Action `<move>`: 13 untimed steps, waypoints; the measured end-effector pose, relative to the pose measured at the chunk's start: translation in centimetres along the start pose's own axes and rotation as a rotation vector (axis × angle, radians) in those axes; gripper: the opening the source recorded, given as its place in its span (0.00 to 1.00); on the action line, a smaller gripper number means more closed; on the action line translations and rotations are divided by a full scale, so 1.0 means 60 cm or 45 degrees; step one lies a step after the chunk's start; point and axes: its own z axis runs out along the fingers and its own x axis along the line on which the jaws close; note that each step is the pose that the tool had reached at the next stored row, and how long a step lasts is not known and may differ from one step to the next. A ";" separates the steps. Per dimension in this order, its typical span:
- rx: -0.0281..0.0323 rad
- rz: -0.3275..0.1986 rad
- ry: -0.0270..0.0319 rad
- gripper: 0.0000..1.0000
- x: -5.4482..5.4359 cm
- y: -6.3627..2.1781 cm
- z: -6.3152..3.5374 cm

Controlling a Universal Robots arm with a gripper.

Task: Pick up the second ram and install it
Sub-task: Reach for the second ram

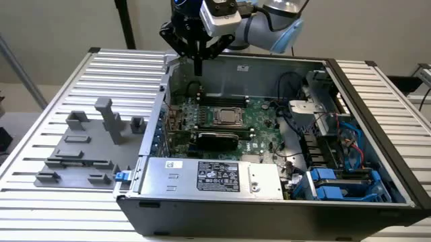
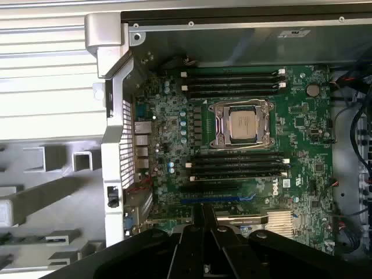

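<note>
Exterior view: case (image 1: 256, 65) on counter (image 1: 40, 212), holder blocks (image 1: 88, 146) at its 9 o'clock. Slot rails (image 1: 225, 99) at 12 and 6 o'clock of CPU socket (image 1: 229, 117). Hand (image 1: 197, 53) hangs empty over case's 11 o'clock corner.

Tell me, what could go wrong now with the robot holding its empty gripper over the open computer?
1. The gripper is shut and empty, high above the motherboard. It could slip and fall onto the board.
2. The gripper hangs close to the case wall, so going down it might knock the metal.
3. The black slots beside the CPU socket are narrow. A tilted stick could jam or bend.
</note>
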 end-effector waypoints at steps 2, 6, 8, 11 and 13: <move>0.0000 0.000 0.0000 0.11 0.000 0.000 0.000; 0.0001 0.000 0.0000 0.11 0.000 0.000 0.000; 0.0000 0.000 0.0000 0.11 0.000 0.000 0.000; 0.0000 0.000 0.0000 0.11 0.000 0.000 0.000; 0.0001 0.000 -0.0001 0.11 0.001 0.000 0.000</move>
